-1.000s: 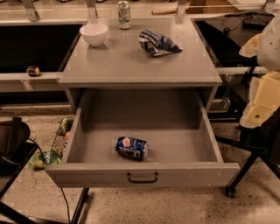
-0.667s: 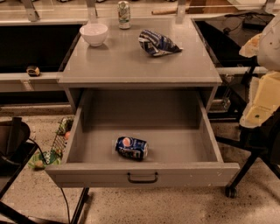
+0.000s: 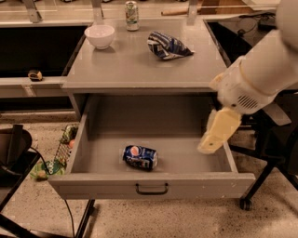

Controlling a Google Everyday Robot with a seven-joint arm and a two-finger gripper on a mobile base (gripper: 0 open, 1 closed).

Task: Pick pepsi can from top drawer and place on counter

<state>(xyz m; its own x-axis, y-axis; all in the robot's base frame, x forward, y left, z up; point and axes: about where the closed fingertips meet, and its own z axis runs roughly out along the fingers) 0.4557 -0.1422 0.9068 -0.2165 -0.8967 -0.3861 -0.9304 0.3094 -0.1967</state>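
The pepsi can [image 3: 139, 156] lies on its side in the front middle of the open top drawer [image 3: 186, 160], logo facing up. The drawer is pulled out from under the grey counter [image 3: 139, 65]. My gripper [image 3: 218, 132] hangs from the white arm at the right. It points down and left over the drawer's right side, well to the right of the can and apart from it. It holds nothing that I can see.
On the counter stand a white bowl [image 3: 99, 36] at back left, a green-and-silver can [image 3: 132, 9] at the back and a striped snack bag [image 3: 167, 45]. A dark chair [image 3: 14, 148] stands at left. A chair base [image 3: 260, 186] is at right, and there is clutter on the floor [image 3: 60, 155].
My arm has swung in from the right edge, and the gripper now hangs over the drawer's right side. The can and the drawer have not moved.
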